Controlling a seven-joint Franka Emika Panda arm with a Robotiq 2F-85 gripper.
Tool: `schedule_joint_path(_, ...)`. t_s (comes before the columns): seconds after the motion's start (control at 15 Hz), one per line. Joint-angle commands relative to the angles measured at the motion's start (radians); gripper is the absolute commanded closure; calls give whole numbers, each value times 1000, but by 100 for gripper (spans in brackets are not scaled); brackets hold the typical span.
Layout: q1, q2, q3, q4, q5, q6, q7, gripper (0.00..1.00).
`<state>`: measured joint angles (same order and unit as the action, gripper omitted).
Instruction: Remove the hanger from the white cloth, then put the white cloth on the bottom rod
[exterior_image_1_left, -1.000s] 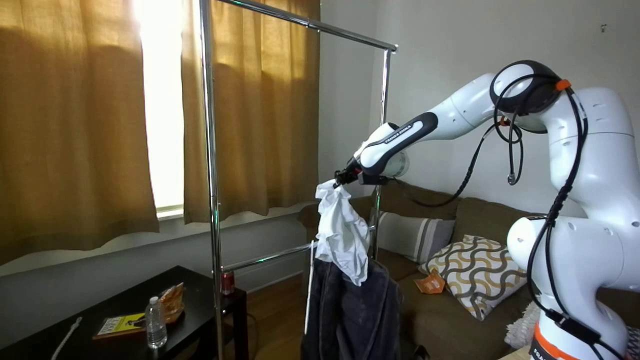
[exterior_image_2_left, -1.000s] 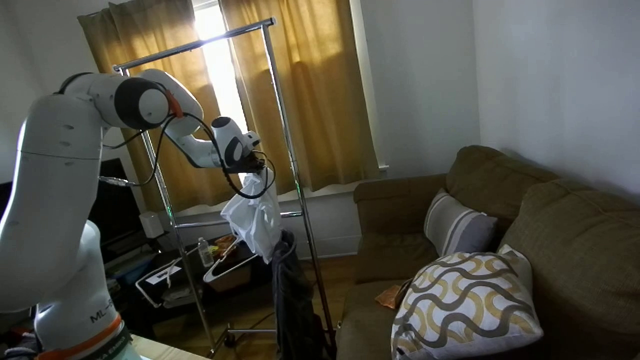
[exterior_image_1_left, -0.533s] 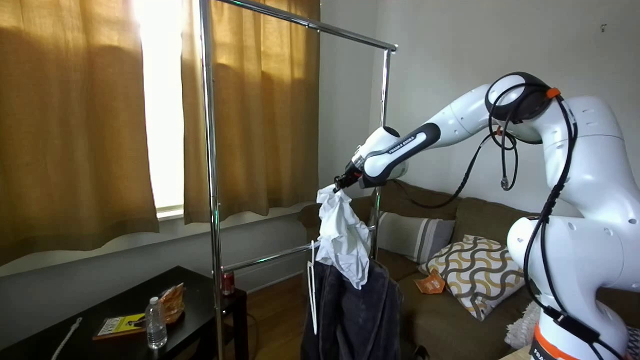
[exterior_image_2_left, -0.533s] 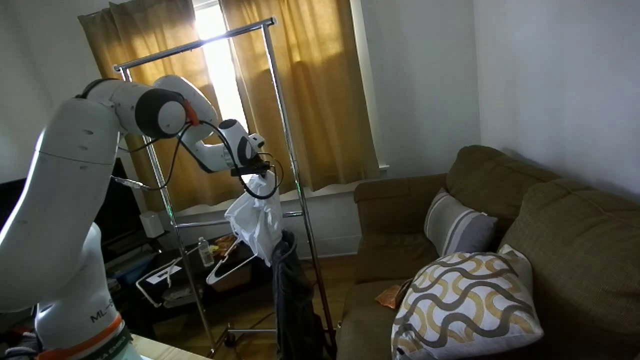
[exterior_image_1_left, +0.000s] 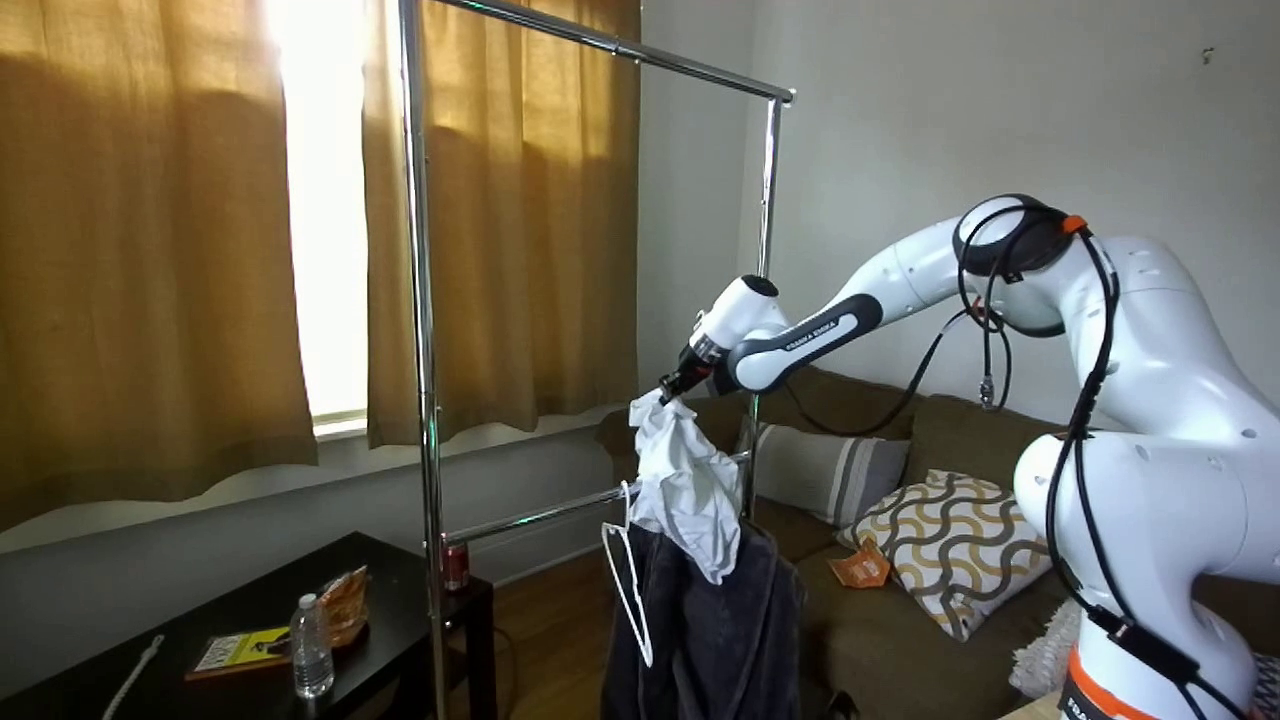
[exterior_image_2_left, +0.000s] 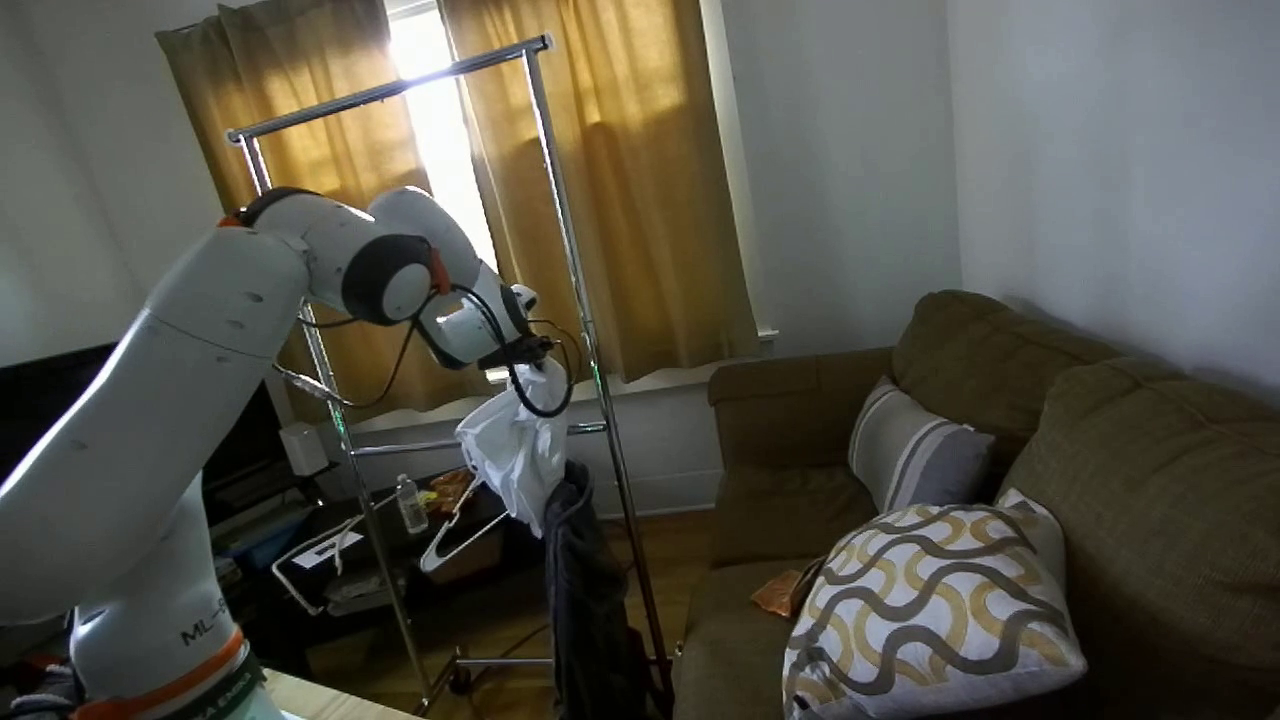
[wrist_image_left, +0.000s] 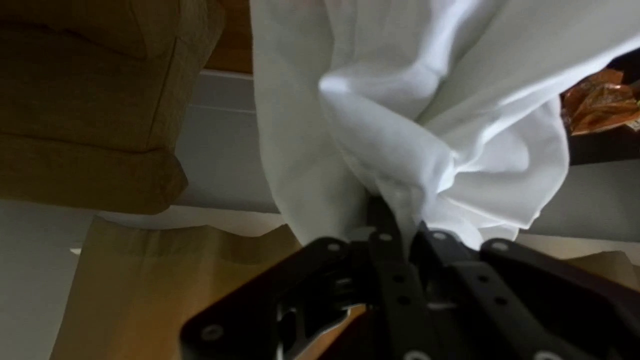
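Below the curtains (exterior_image_2_left: 650, 250), a hanger (exterior_image_2_left: 455, 553) shows only in both exterior views.

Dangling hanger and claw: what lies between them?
The white cloth: in both exterior views it hangs from the claw, and the dangling hanger shows lower, past the cloth's edge.

Rack (exterior_image_1_left: 422, 300) glossy metal; cloth (exterior_image_1_left: 685, 475) matt; hanger (exterior_image_2_left: 434, 563) smooth plastic.

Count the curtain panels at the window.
2, in both exterior views: the image-left panel and the image-right panel, a bright window gap between them. No sign of a hidden third.
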<state>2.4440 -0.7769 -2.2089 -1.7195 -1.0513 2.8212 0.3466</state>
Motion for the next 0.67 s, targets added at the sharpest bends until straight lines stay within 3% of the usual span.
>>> schedule_joint_path(0.0, 0, -200, 106, 119, -183, -169, 41, 98)
schedule_joint_path(0.6, 1, -510, 354, 231, -532, -593, 52, 98)
